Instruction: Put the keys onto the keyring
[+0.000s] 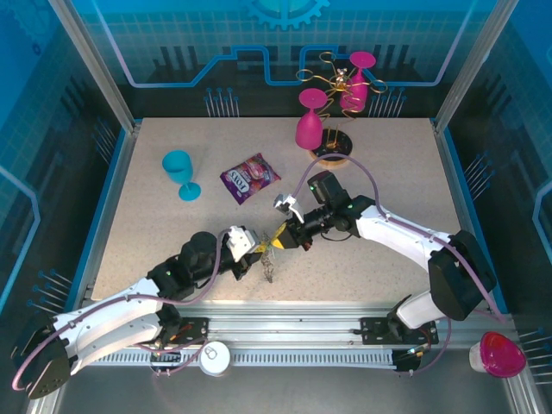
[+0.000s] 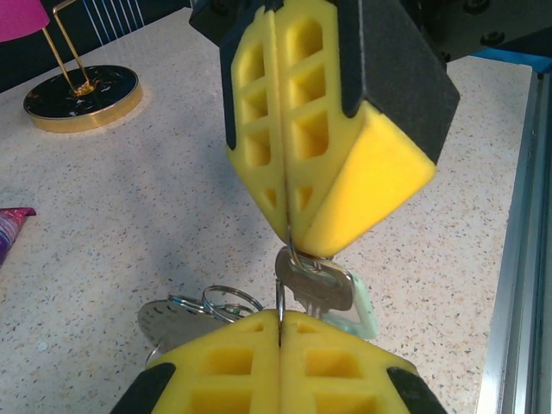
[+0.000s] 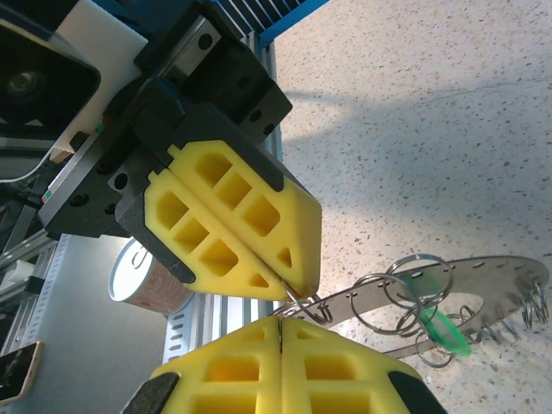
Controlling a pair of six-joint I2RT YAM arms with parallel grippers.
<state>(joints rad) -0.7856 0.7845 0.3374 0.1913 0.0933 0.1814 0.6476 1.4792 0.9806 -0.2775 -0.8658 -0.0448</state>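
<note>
Pinching tip to tip, near middle.
One wire loop [image 2: 280, 304] is clamped by left gripper [image 1: 260, 247] and right gripper [image 1: 280, 235]; the pale key [image 2: 323, 285] could be shed by uneven pulling.

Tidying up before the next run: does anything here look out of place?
Two things sit off the table: a pink cup past the near right corner, and a can at the rail by the left arm's base. On the table nothing looks spilled or broken.
</note>
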